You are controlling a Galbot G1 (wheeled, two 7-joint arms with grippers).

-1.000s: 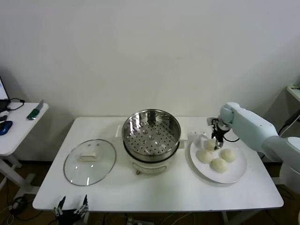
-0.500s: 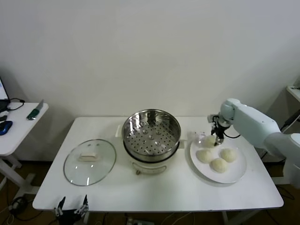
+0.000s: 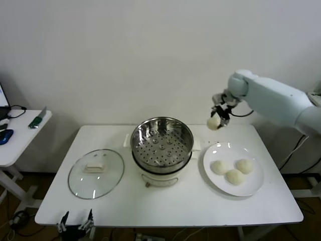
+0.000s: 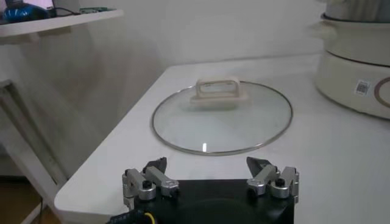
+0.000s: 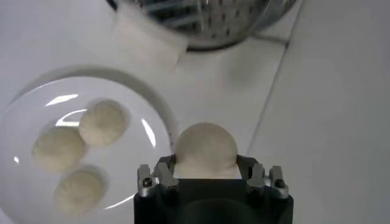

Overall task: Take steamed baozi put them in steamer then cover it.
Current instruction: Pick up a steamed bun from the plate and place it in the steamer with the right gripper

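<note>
While three steamed baozi (image 3: 232,170) wait on the white plate (image 3: 253,187) at the bench's right, the right gripper (image 3: 219,116) clamps a fourth bun (image 3: 214,122) aloft, between plate and steamer (image 3: 161,144). Transfer is under way; next it must carry left over the basket and lower. Left gripper (image 4: 210,178) idles, fingers spread, near the cover (image 3: 96,172).

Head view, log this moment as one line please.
right claw: shut on bun, in air between plate and steamer | plate: three buns | lid: on table | left claw: open, parked
</note>
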